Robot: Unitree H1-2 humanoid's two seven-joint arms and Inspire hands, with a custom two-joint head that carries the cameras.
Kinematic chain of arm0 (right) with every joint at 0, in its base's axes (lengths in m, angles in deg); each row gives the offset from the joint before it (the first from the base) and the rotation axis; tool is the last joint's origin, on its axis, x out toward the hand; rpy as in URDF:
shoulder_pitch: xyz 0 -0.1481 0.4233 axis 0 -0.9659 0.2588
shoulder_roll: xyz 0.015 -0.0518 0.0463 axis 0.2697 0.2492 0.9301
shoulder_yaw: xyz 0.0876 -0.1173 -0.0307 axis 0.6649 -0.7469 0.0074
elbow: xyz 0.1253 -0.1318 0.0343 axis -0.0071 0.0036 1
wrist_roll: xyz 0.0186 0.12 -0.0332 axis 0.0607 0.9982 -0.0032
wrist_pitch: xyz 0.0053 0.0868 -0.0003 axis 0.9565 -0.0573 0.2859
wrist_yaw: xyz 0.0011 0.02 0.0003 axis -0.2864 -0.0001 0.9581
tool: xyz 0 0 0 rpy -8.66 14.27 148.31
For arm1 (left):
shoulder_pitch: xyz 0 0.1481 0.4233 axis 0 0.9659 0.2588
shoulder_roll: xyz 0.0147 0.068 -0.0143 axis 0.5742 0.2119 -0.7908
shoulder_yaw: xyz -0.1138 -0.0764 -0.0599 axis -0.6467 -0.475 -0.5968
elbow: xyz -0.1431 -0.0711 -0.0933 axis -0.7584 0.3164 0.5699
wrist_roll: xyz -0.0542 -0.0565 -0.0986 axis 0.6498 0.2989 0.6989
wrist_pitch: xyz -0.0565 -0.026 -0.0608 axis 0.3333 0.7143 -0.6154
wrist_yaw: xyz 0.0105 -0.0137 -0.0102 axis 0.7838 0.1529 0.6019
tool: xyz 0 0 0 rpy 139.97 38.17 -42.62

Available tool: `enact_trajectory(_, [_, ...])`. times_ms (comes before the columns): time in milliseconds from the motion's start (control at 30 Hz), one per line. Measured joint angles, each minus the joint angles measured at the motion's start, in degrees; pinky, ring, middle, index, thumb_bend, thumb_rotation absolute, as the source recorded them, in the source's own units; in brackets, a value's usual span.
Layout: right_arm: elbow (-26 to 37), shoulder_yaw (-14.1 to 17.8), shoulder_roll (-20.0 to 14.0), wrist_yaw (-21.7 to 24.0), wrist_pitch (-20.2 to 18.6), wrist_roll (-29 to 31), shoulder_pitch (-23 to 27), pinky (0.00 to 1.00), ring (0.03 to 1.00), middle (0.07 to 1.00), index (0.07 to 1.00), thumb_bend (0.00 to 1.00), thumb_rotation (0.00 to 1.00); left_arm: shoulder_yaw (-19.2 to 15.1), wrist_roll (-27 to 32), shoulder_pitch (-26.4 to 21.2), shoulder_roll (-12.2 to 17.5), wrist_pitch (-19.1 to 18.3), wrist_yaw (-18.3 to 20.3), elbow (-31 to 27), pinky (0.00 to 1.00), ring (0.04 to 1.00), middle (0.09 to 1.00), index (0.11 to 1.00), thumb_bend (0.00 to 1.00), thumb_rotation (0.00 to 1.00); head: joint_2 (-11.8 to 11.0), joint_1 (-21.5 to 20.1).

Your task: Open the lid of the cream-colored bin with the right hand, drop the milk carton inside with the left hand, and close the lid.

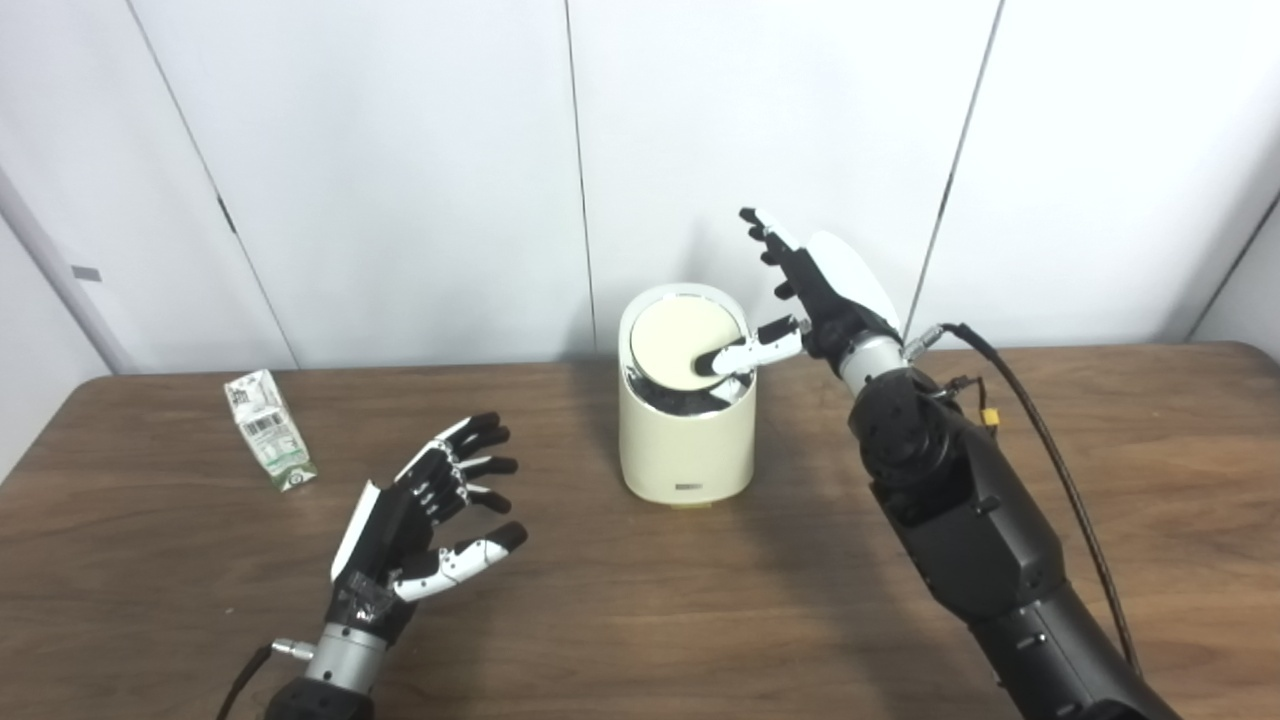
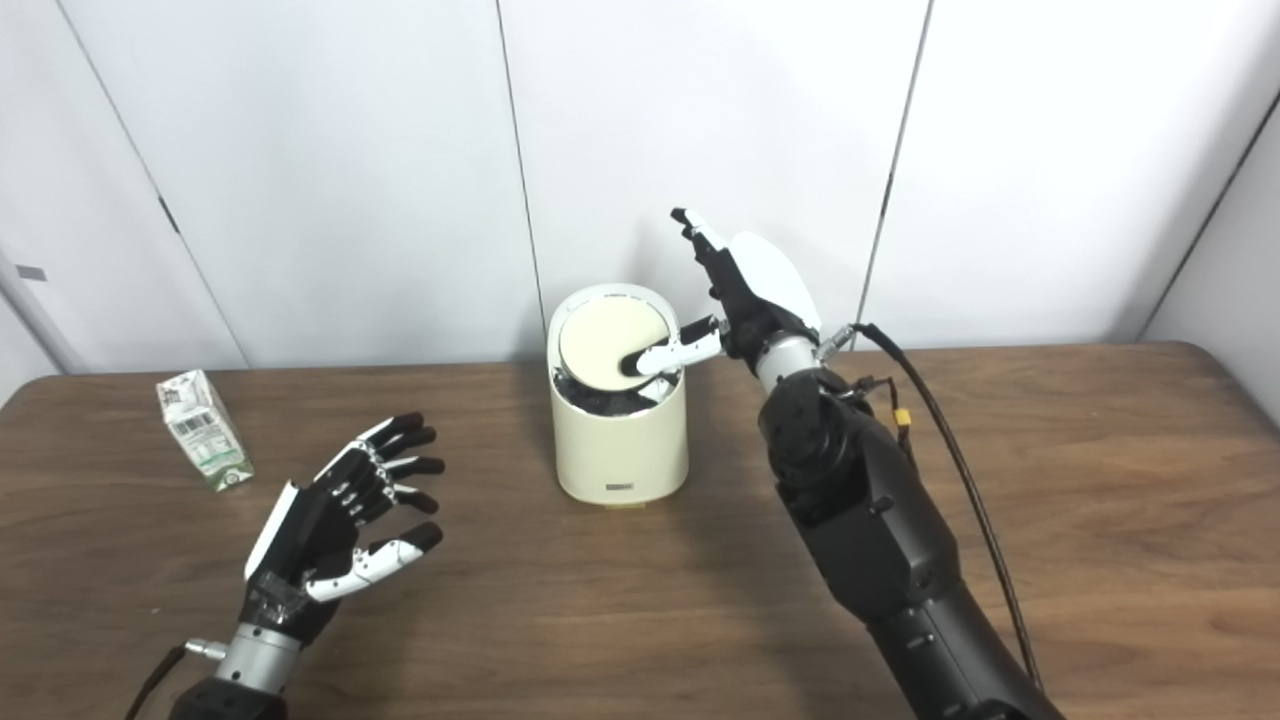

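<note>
Both views are bright and evenly lit, seemingly from overhead. The white wall panels [image 1: 400, 150] look flat and slightly washed out. Soft shadows fall on the wooden table [image 1: 700, 600], spreading toward 5 o'clock from the bin [image 1: 686, 440] and beneath the right arm [image 1: 960, 520]. Detail is soft throughout; panel seams lean outward towards the edges.

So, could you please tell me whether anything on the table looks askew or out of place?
No, the lid of the cream-colored bin sits level, with a shiny rim at its front edge, where the right robot hand presses it with its thumb. The milk carton stands upright.
</note>
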Motion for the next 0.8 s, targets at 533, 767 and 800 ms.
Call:
enact_trajectory(533, [0.6, -6.2, -2.8, 1.9, 1.7, -7.0, 1.9, 0.75, 0.9, 0.947, 0.971, 0.92, 0.22, 0.2, 0.0, 0.5, -0.2, -1.3, -0.1, -0.8, 0.57, 0.749, 0.84, 0.871, 0.7, 0.15, 0.4, 0.4])
enact_trajectory(767, [1.1, -6.7, -2.1, 2.4, 1.2, -9.0, 1.9, 0.75, 0.897, 0.938, 0.959, 0.89, 0.28, 0.3, 0.0, 0.8, -0.6, -1.5, -0.1, -1.4, 0.58, 0.746, 0.837, 0.87, 0.7, 0.14, 0.5, 0.4])
enact_trajectory(800, [1.4, -6.6, -2.0, 2.4, 1.2, -9.0, 1.8, 0.73, 0.885, 0.932, 0.954, 0.88, 0.29, 0.3, -0.1, 0.8, -0.6, -1.5, -0.2, -1.4, 0.58, 0.747, 0.837, 0.87, 0.7, 0.14, 0.5, 0.4])
